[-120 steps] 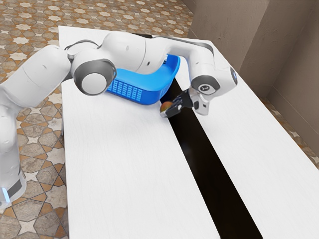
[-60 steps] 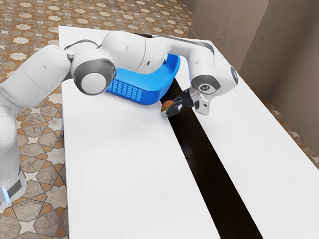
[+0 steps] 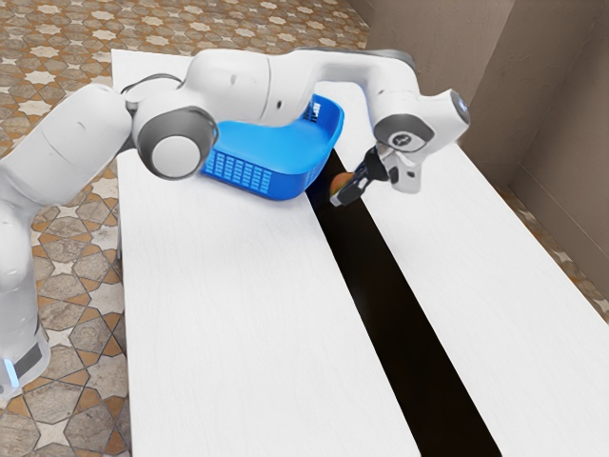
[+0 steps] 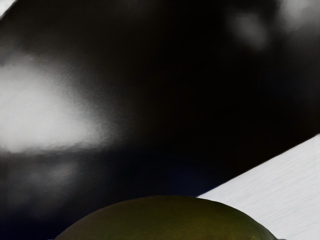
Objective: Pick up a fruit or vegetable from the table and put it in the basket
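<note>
My gripper [image 3: 346, 192] is over the black stripe in the exterior view, shut on a round orange-brown fruit [image 3: 339, 181]. The near finger covers part of the fruit. In the wrist view the held fruit [image 4: 167, 220] shows a dark green, rounded top at the lower edge. The blue basket [image 3: 271, 179] stands on the table, just to the exterior view's left of the gripper; the arm passes over its far part. Fruit and gripper are outside the basket, beside its near right corner.
The white table [image 3: 228, 314] carries a glossy black stripe [image 3: 390, 314] along its length. A brown wall [image 3: 433, 67] rises beyond the table at the exterior view's upper right.
My gripper has risen and moved toward the exterior view's right with the fruit, and the hand has tilted. More of the basket's right end is uncovered. The basket has stayed put.
</note>
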Controlling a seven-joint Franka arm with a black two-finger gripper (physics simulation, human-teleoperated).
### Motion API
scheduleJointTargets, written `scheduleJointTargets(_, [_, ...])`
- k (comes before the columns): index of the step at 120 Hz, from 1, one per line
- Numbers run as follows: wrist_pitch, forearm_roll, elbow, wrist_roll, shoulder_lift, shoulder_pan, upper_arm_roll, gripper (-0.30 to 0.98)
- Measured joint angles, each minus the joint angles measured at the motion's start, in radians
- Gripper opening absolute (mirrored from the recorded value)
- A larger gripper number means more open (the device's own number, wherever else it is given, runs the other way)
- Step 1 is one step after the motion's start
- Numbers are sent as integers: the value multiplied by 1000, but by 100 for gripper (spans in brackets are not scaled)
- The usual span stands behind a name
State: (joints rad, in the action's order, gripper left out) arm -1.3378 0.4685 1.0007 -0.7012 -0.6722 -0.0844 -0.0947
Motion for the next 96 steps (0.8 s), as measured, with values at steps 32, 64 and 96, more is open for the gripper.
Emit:
scheduleJointTargets(32, [13, -56, -62, 13, 290, -60, -16, 46])
scheduleJointTargets(64, [163, -178, 132, 44, 503, -278, -12, 47])
scheduleJointTargets(96, [143, -252, 420, 75, 567, -358, -7, 45])
